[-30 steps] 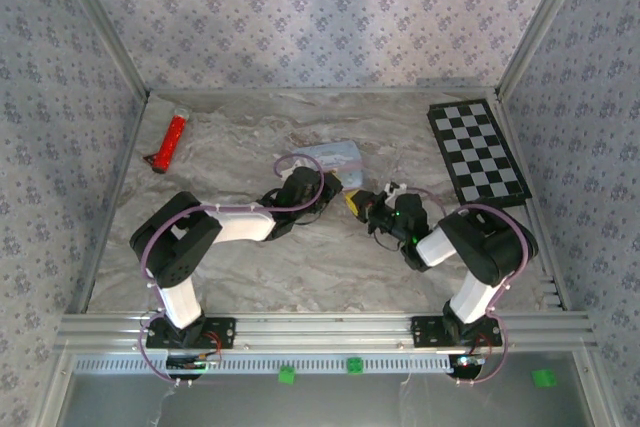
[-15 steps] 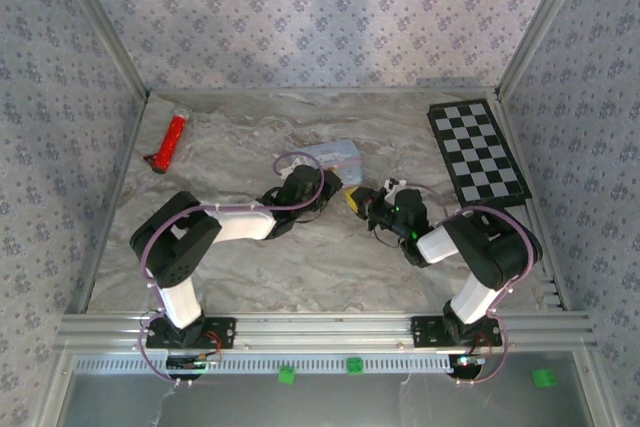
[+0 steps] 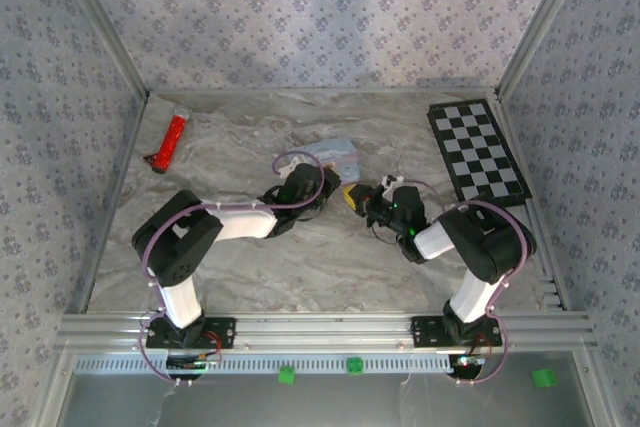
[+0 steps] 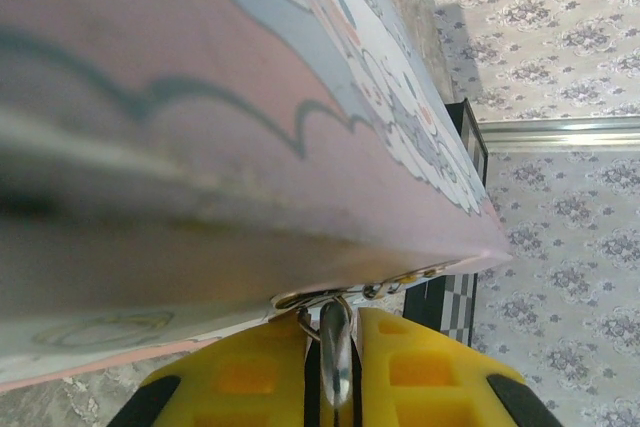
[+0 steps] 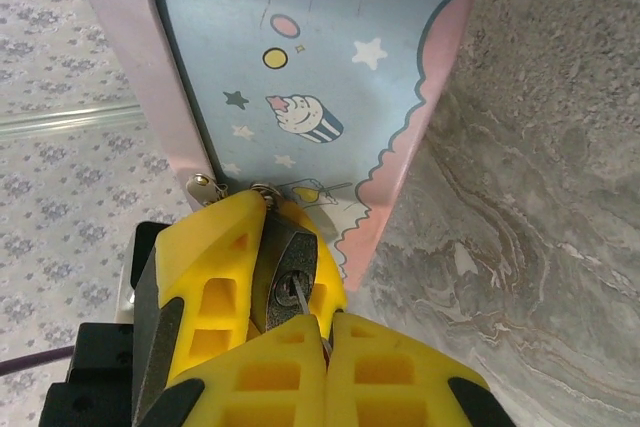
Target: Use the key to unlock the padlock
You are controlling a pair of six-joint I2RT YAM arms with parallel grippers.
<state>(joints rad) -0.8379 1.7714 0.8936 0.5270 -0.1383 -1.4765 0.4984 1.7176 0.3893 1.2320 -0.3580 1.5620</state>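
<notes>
- Right pincer (image 5: 325,329) is pressed together on the key (image 5: 301,297), whose tip looks seated in the padlock (image 5: 285,265). Only a sliver of key is gripped, so on a twist it could be slipped out or cocked sideways and jammed.
- Left pincer (image 4: 335,372) is clamped on the padlock, which is hooked by its shackle (image 4: 335,342) through the clasp (image 4: 320,299) of the tin (image 5: 330,47). If that clamp gives, the lock would probably just get spun along with the key instead of being opened.
- The tin looks light and isn't pinned to the surface (image 5: 540,247), so it could easily be dragged or tipped by any pull.
- Pose-wise, the left arm (image 3: 240,220) and right arm (image 3: 440,237) are folded low and reached in toward the middle. The pincers are met nose to nose just in front of the tin.
</notes>
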